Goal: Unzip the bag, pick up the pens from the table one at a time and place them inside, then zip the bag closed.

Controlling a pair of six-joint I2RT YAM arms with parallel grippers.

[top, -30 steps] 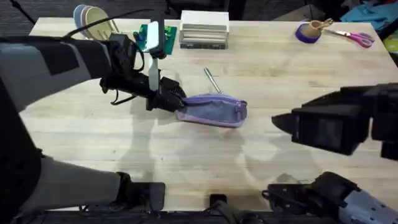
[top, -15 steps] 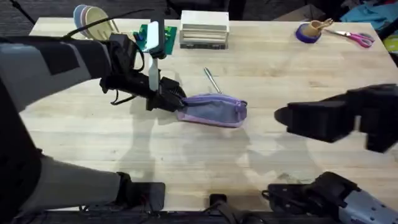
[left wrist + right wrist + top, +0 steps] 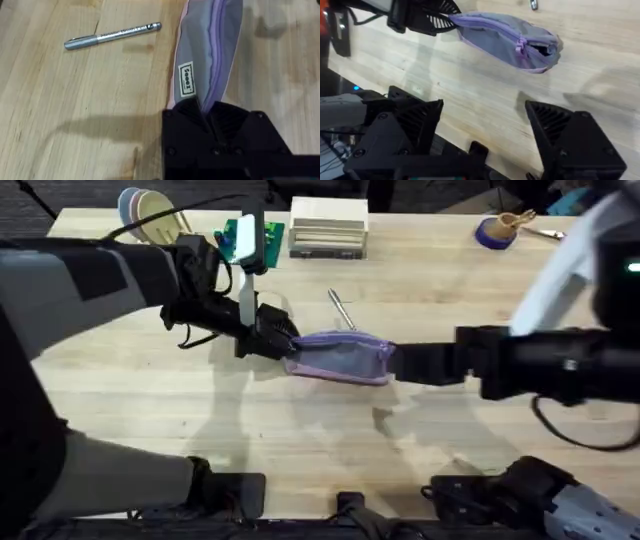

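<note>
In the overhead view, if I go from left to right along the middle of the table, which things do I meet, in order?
Left pincer, closed on the end of the bag → bag → right pincer, open, at the other end of the bag. The silvery pen lies just beyond the bag.

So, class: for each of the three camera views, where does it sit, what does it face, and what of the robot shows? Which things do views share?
Overhead: above the arm bases, looking down and forward at the table; both arms show.
Left wrist: on the left arm, facing the bag and a silver pen; the left gripper pinches the bag's end.
Right wrist: on the right arm, facing the bag's zipper end; the right gripper is open.
Shared: the bag in all three; the pen overhead too.
</note>
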